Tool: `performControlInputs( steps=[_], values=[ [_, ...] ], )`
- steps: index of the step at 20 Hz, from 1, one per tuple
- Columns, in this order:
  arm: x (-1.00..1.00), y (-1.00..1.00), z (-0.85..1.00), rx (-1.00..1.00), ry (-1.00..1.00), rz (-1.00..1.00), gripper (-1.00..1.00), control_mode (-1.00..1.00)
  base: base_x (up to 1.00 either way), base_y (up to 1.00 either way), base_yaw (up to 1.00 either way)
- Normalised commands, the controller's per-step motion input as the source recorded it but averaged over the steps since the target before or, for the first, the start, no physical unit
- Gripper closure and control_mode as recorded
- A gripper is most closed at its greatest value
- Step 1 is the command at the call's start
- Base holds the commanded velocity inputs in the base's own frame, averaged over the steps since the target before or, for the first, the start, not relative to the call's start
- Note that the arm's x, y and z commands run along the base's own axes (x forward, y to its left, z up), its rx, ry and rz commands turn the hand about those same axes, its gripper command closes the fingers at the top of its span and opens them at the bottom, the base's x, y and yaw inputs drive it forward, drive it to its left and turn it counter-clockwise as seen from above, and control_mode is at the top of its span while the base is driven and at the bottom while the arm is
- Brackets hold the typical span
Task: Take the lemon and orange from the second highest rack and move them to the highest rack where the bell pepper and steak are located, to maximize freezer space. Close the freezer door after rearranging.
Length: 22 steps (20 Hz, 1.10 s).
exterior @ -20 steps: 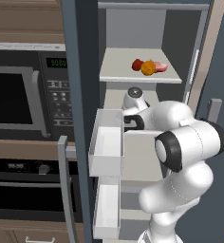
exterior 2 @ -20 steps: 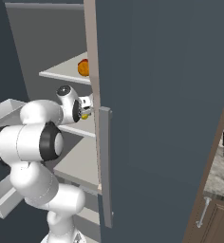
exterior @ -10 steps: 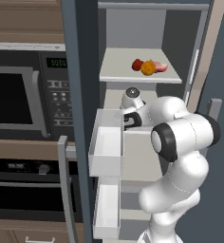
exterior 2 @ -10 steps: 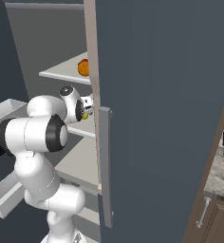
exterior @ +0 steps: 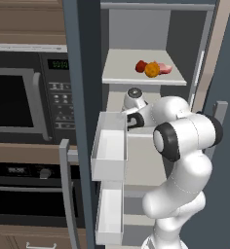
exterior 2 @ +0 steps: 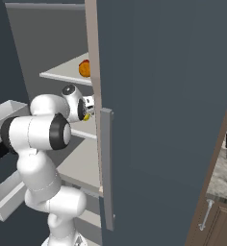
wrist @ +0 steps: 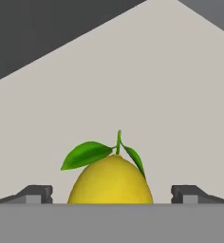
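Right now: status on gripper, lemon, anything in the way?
Gripper open, fingertips either side of lemon, not closed on it. Orange up on top rack beside bell pepper and steak. Nothing seen in the way.

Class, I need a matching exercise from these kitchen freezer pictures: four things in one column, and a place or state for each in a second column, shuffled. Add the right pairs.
Things:
1. lemon
2. orange
3. steak
4. gripper

Places or states:
A. open
B. between the fingertips
C. top rack, between pepper and steak
D. top rack, right of the orange in the left base view

Pairs: 1-B, 2-C, 3-D, 4-A
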Motion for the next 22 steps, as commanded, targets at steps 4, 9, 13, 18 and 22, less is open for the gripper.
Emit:
performControlInputs(
  steps=[4, 9, 13, 18, 22],
  values=[
    [0.0, 0.0, -0.34, -0.01, 0.0, 0.0, 1.0, -1.0, 0.0, 0.0, 0.0],
    [0.0, 0.0, -0.35, -0.01, 0.0, 0.0, 1.0, -1.0, 0.0, 0.0, 0.0],
    [-0.04, 0.0, -0.35, 0.0, 0.0, 0.0, 1.0, -1.0, 0.0, 0.0, 0.0],
    [-0.44, -0.09, -0.07, 0.05, -0.1, 0.01, 1.0, -1.0, 0.0, 0.0, 0.0],
    [-0.68, -0.12, 0.24, 0.12, -0.13, 0.0, 1.0, -1.0, 0.0, 0.0, 0.0]
  ],
)
